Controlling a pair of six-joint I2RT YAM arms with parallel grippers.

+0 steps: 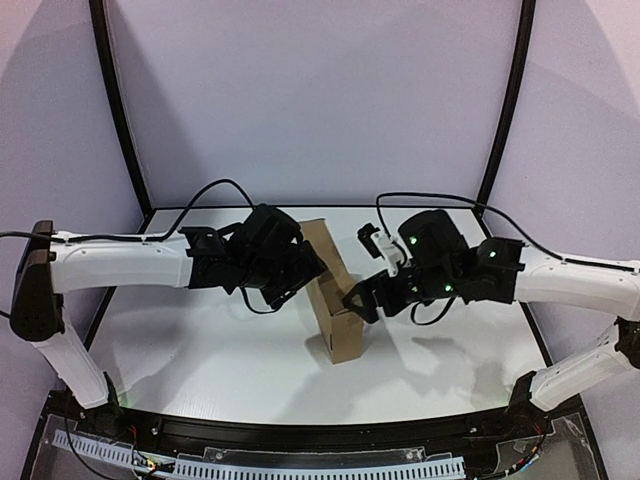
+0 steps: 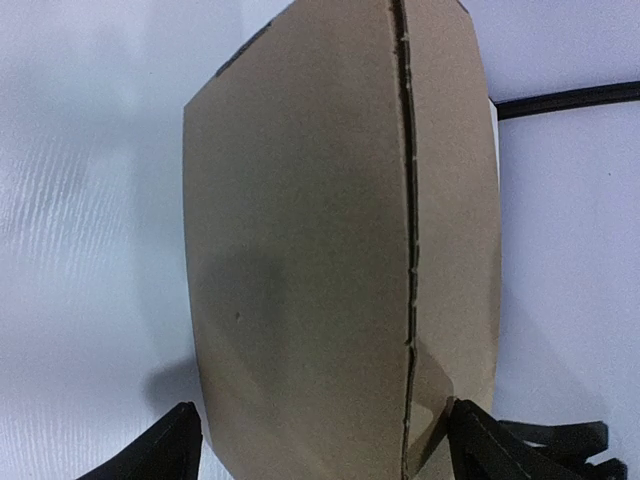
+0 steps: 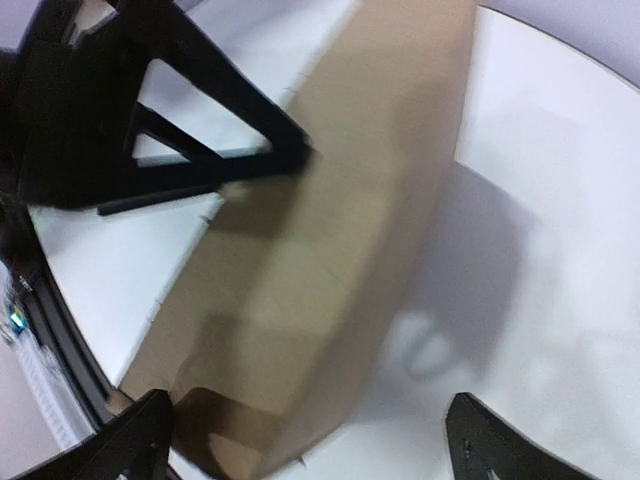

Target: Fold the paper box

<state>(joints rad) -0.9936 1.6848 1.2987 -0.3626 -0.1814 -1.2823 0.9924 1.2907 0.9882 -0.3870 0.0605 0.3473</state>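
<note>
On white table (image 1: 200, 370), pale curved backdrop (image 1: 320, 90), paper box (image 1: 335, 300).

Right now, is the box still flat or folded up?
Folded up: the box stands on the table as a narrow block, panels meeting along a seam.

The paper box (image 3: 330, 250) is seen as a long brown cardboard slab lying slantwise across the white table (image 3: 560, 250). The right gripper (image 3: 310, 440) is held wide apart, one fingertip beside the box's lower end. The left gripper's black finger (image 3: 215, 120) lies over the box's broad face.
</note>
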